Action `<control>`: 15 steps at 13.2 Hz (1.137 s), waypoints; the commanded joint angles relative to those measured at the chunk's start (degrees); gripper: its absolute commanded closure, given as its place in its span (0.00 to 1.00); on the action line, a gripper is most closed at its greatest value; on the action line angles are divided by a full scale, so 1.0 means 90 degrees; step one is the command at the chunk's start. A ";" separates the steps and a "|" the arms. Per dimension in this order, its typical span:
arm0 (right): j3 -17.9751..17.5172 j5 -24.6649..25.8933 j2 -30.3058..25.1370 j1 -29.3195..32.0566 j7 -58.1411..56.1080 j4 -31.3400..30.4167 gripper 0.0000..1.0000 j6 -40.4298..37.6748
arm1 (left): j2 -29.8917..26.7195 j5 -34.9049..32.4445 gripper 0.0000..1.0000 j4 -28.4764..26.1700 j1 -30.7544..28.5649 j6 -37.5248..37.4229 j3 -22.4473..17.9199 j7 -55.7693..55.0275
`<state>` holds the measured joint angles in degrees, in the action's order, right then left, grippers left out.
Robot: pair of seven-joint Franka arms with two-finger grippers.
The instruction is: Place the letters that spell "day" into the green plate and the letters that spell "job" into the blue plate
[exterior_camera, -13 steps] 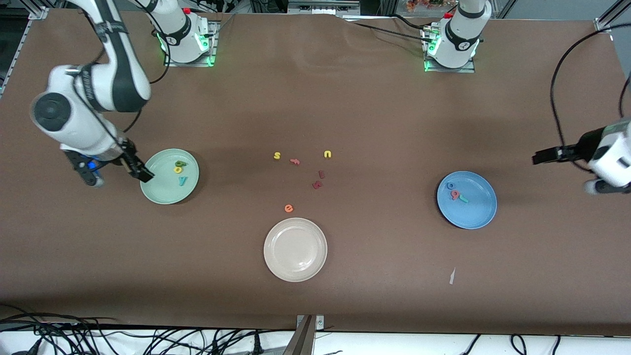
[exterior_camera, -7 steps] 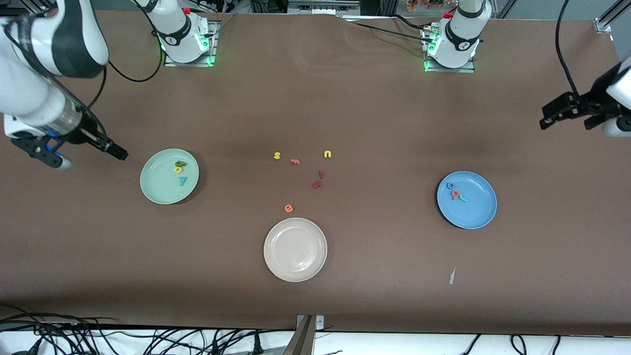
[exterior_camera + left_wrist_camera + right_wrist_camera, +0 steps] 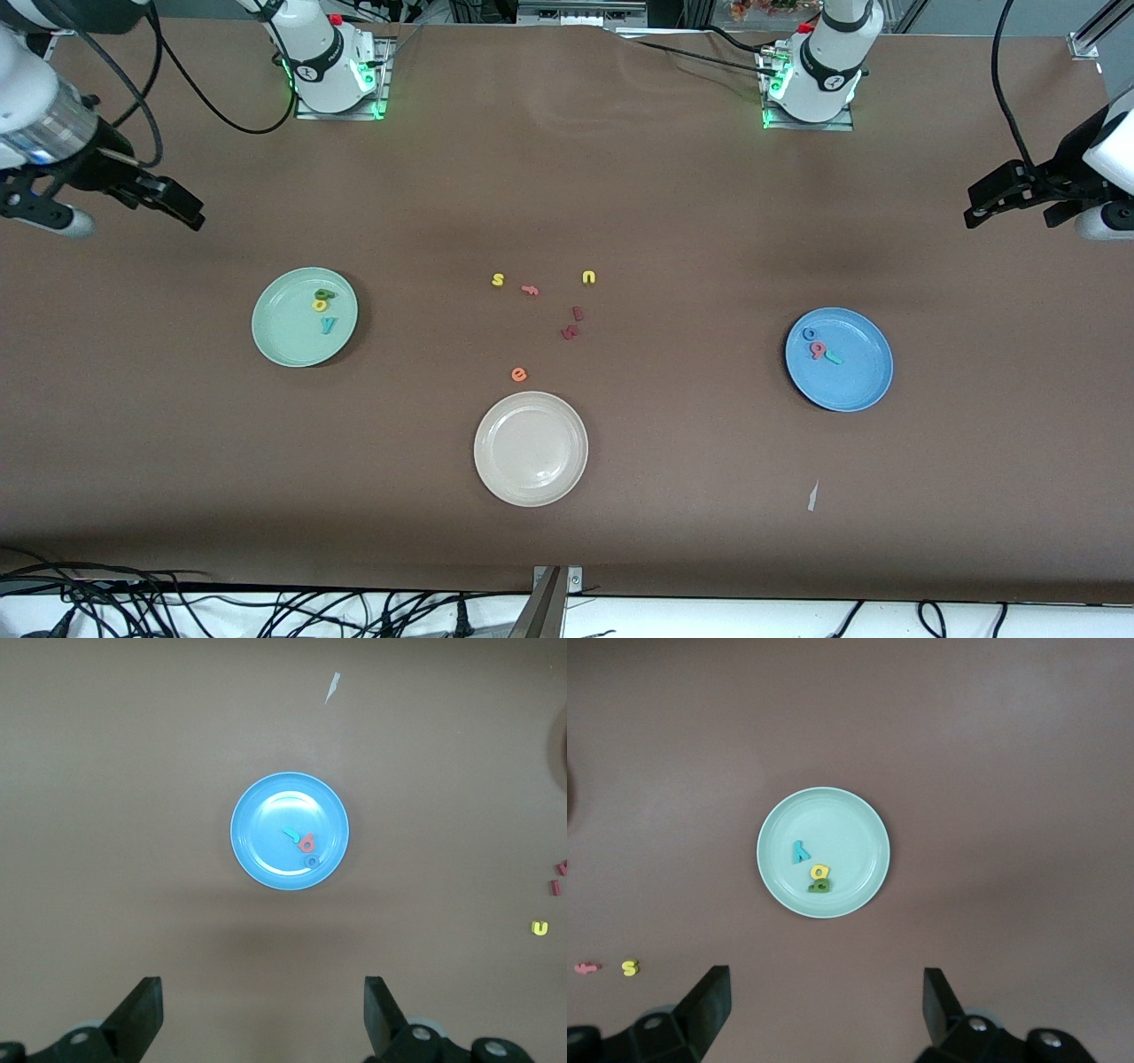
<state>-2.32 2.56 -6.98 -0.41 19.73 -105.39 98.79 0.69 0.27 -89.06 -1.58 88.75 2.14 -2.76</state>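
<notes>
The green plate (image 3: pixel 304 316) is lying toward the right arm's end of the table, and three letters are sitting in it: the yellow "a" (image 3: pixel 319 305), the dark green "d" (image 3: pixel 326 294) touching it, and the teal "y" (image 3: pixel 329 324) just beside them. The blue plate (image 3: pixel 838 359) is lying toward the left arm's end, and it is holding the blue "o" (image 3: pixel 809 334), the pinkish-red "b" (image 3: pixel 818 349) and the teal "j" (image 3: pixel 833 358), all close together. Judging from this, both words are already placed and nothing of the task is remaining.

The right gripper (image 3: pixel 182 206) is hanging in the air over bare table near its own edge, with its fingers spread open and holding nothing. The left gripper (image 3: pixel 997 197) is hanging over bare table at its own end, also wide open and empty.

Between the two plates, the unused letters are lying on the table (image 3: pixel 673 496): a yellow "s" (image 3: pixel 498 280), a red "f" (image 3: pixel 530 290), a yellow "u" (image 3: pixel 589 277), two dark red pieces (image 3: pixel 573 324) and an orange "e" (image 3: pixel 519 375). The beige plate (image 3: pixel 531 448) is sitting empty, nearer to the front camera than the "e". A small white scrap (image 3: pixel 812 496) is lying nearer to the camera than the blue plate. Nothing is standing in the way.
</notes>
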 commanded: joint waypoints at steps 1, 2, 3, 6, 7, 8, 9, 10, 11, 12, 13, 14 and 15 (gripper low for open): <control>-0.0045 -0.0079 0.0276 0.0153 -0.0337 0.0653 0.04 -0.0429 | -0.0086 0.0137 0.00 -0.0114 -0.0118 0.0119 -0.0023 0.0345; -0.0035 -0.0089 0.0461 0.0143 -0.0327 0.0926 0.04 -0.0517 | -0.0086 0.0146 0.00 -0.0124 -0.0157 0.0119 -0.0033 0.0355; 0.0052 -0.0128 0.0704 0.0124 -0.0336 0.1171 0.04 -0.0557 | -0.0077 0.0146 0.00 -0.0114 -0.0157 0.0138 -0.0023 0.0355; 0.0296 -0.0333 0.0902 0.0055 -0.0355 0.1525 0.04 -0.0557 | -0.0067 0.0137 0.00 -0.0104 -0.0186 0.0138 -0.0033 0.0355; 0.0345 -0.0333 0.0893 0.0055 -0.0356 0.1525 0.04 -0.0557 | -0.0047 0.0117 0.00 -0.0095 -0.0215 0.0177 -0.0033 0.0355; 0.0375 -0.0333 0.0892 -0.0022 -0.0375 0.1525 0.02 -0.0567 | -0.0047 0.0127 0.00 -0.0104 -0.0283 0.0206 -0.0033 0.0365; 0.0433 -0.0324 0.0892 -0.0100 -0.0395 0.1515 0.01 -0.0567 | -0.0047 0.0146 0.00 -0.0104 -0.0361 0.0207 -0.0023 0.0365; 0.0433 -0.0324 0.0873 -0.0120 -0.0395 0.1447 0.00 -0.0567 | -0.0038 0.0156 0.00 -0.0095 -0.0362 0.0207 -0.0013 0.0365; 0.0404 -0.0295 0.0873 -0.0121 -0.0405 0.1398 0.00 -0.0625 | -0.0037 0.0156 0.00 -0.0104 -0.0362 0.0207 -0.0013 0.0365; 0.0366 -0.0285 0.0873 -0.0121 -0.0376 0.1417 0.00 -0.0799 | -0.0037 0.0146 0.00 -0.0114 -0.0352 0.0207 -0.0004 0.0375; 0.0288 -0.0265 0.0883 -0.0121 -0.0375 0.1446 0.00 -0.0985 | -0.0037 0.0137 0.00 -0.0104 -0.0343 0.0207 0.0006 0.0365; 0.0268 -0.0265 0.0883 -0.0121 -0.0627 0.1466 0.01 -0.1025 | -0.0028 0.0137 0.00 -0.0104 -0.0343 0.0207 0.0016 0.0365; 0.0258 -0.0275 0.0883 -0.0121 -0.1035 0.1505 0.01 -0.1026 | -0.0018 0.0127 0.00 -0.0104 -0.0323 0.0207 0.0016 0.0375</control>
<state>0.21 0.52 0.69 -1.45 15.08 -93.57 91.40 0.75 0.27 -89.63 -4.36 90.00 2.12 -0.75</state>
